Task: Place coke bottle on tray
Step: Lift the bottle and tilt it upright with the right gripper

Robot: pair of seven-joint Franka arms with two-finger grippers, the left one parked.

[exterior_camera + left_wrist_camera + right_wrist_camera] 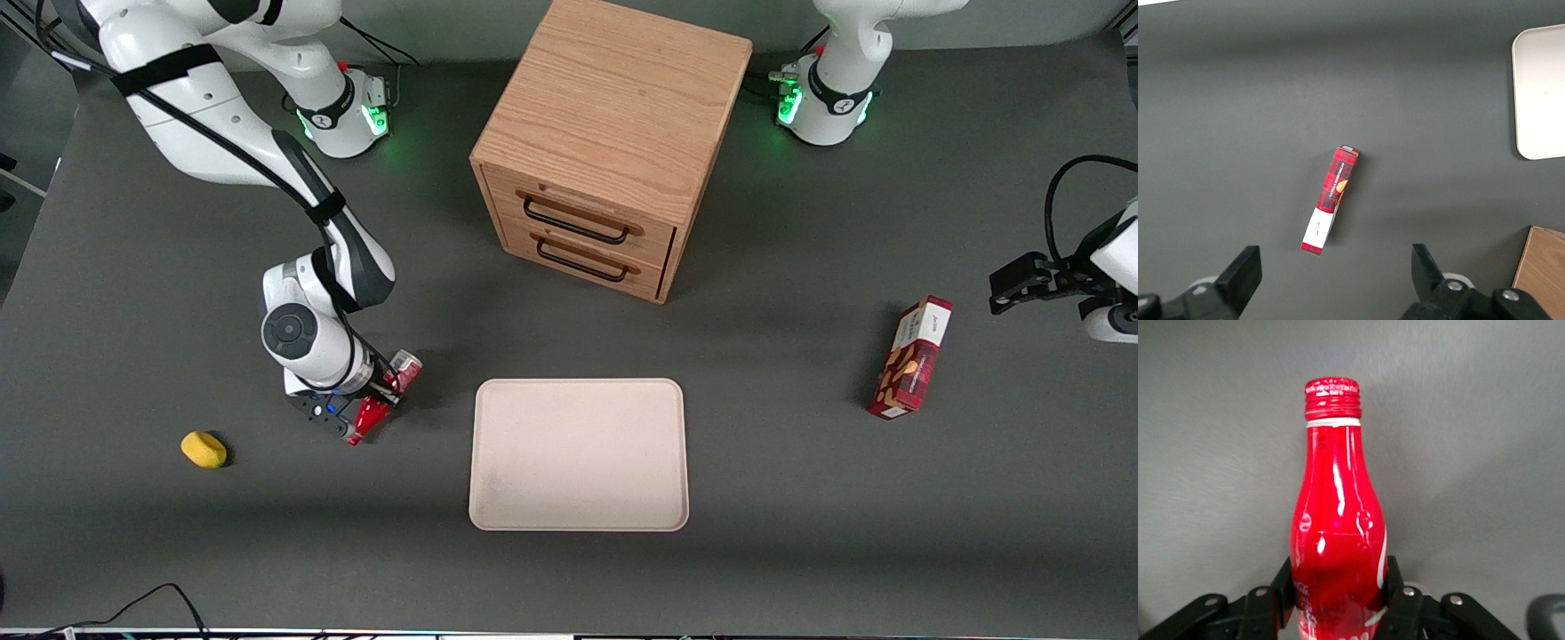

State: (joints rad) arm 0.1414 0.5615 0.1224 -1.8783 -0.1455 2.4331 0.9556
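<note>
The tool (366,411) is clamped around the lower body of the coke bottle (384,396), which lies tilted with its cap end nearer the front camera. The tray (579,454) sits close beside it on the bench (800,533), toward the parked arm's end.

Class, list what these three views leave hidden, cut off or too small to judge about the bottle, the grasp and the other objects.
1. Coke bottle middle: front view, covered by the right arm's end effector beside the tray.
2. Bottle's base: right wrist view, cut off by the frame edge.
3. Snack box print: too small in the left wrist and front views.
4. Yellow object: front view, too small to identify.
</note>
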